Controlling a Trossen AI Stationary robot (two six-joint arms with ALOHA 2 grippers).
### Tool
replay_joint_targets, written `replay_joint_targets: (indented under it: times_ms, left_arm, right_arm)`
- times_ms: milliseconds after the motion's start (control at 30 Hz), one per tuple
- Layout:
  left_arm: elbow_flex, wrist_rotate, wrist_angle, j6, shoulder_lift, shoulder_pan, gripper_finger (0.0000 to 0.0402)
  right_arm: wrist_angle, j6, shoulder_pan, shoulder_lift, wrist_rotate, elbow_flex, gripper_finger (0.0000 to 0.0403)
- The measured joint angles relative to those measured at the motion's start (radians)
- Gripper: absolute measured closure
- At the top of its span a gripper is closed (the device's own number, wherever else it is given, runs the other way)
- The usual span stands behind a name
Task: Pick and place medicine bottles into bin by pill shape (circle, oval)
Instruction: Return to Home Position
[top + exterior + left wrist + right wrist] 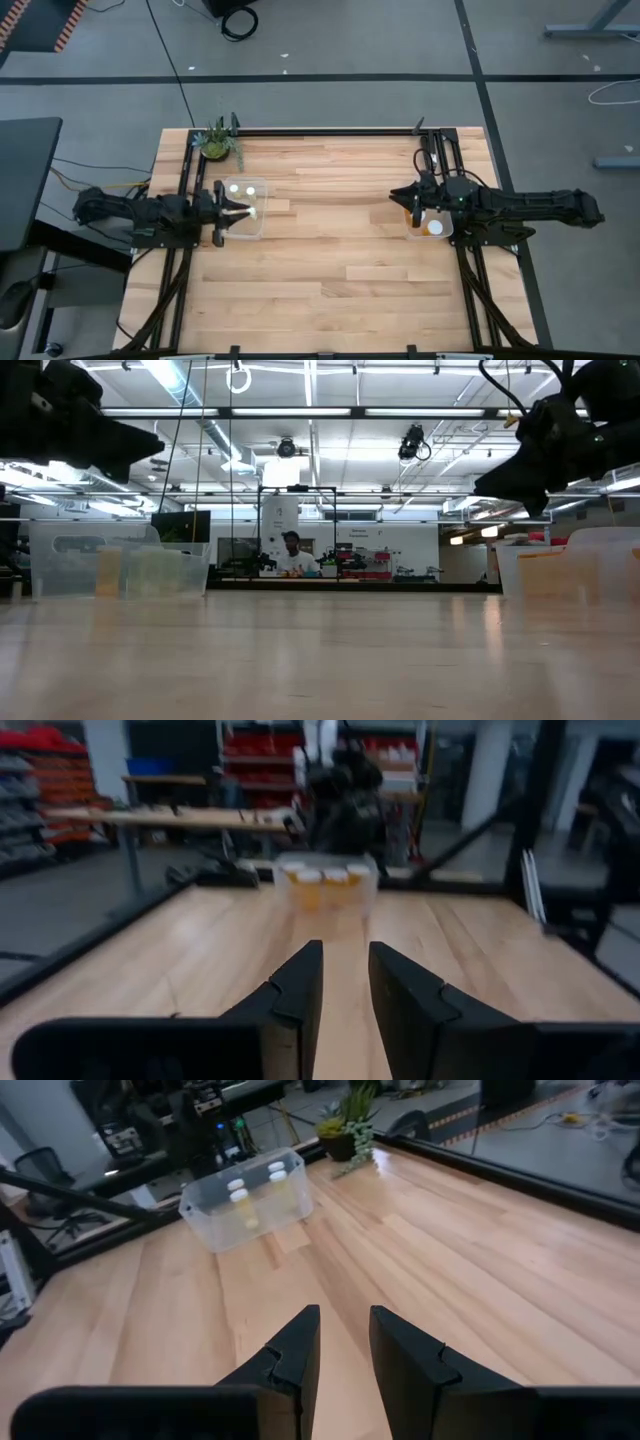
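Medicine bottles with white caps stand in two clear bins. The left bin (243, 207) (245, 1208) holds several pale ones (238, 1195). In the right bin (432, 225) (325, 885) are orange ones (322, 880). My left gripper (246, 211) (346, 948) hangs over the left bin. My right gripper (400, 198) (344, 1312) hangs by the right bin's far left corner. Both point level across the table toward each other. Each has a narrow gap between its fingers with nothing in it.
A small green potted plant (217, 142) (345, 1125) stands at the table's far left corner. A black frame (330, 131) runs along the far edge and the sides. Bare wood lies between the two bins. A person sits far off in the room behind (291, 550).
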Motion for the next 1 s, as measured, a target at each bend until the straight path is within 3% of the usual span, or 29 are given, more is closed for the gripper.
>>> replay_joint_targets:
  times_ms: [100,467,1000]
  left_arm:
    - [0.000,-0.001,0.002,0.000,-0.057,0.032,0.0309]
    - [-0.003,-0.003,0.042,0.000,-0.056,0.065,0.0314]
    - [-0.003,-0.003,0.049,0.000,-0.052,0.052,0.0308]
  right_arm:
    - [0.002,-0.006,0.034,0.000,0.058,0.000,0.0306]
    - [0.014,-0.048,0.113,0.000,0.299,-0.007,0.0306]
    - [-0.038,-0.009,0.113,0.002,0.277,-0.007,0.0306]
